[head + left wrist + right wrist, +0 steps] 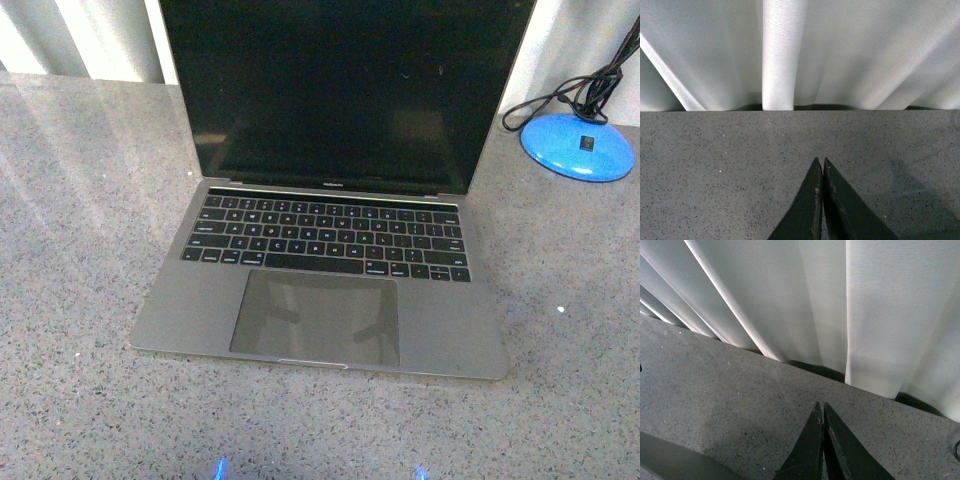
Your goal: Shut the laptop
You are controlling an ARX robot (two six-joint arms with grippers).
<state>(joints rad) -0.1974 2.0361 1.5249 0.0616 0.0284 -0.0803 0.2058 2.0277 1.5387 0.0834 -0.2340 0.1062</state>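
The laptop (330,270) stands open in the middle of the grey speckled table (80,250) in the front view. It is grey metal with black keys, a large trackpad and a black screen raised upright. Neither arm shows in the front view. My left gripper (821,161) is shut and empty above bare table, pointing at a white curtain (790,50). My right gripper (820,405) is shut and empty above bare table. A grey curved edge (675,460) shows at the corner of the right wrist view; it may be the laptop, I cannot tell.
A blue round base (578,146) with a black cable (570,95) sits at the table's back right, beside the screen. White curtain folds (790,300) hang along the table's far edge.
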